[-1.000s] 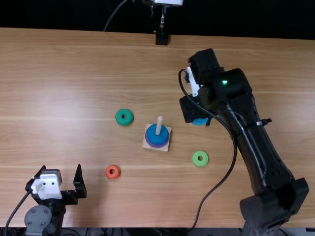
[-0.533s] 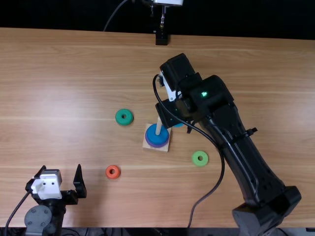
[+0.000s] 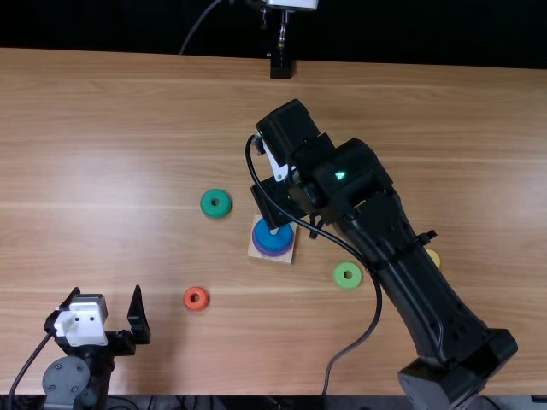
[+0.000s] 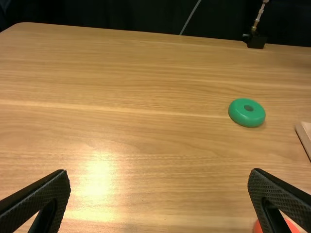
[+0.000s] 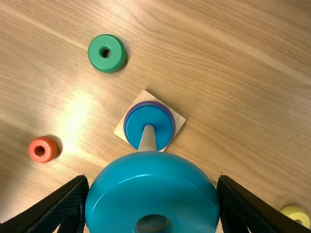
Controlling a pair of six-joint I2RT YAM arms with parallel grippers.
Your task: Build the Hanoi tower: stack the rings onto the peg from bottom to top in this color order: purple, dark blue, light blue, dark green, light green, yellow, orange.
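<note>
A square pale wooden base (image 3: 285, 259) carries a round purple ring (image 3: 272, 254) with a round dark blue ring (image 3: 275, 242) on top, both around an upright pale wooden peg (image 5: 147, 140). The round light blue ring (image 5: 151, 187) is clamped between the fingers of the right gripper (image 3: 286, 202) — close by the peg; whether ring and peg touch, I cannot tell. On the light brown wooden surface (image 3: 128, 171), a round dark green ring (image 3: 205, 205) lies to the left of the base, and a round light green ring (image 3: 339, 275) to its right. A round orange ring (image 3: 189, 299) lies between the base and the left gripper (image 3: 107, 292), whose fingers stand wide apart. Farther right, a round yellow ring (image 3: 433, 256) shows partly beside the right arm (image 3: 419, 286).
</note>
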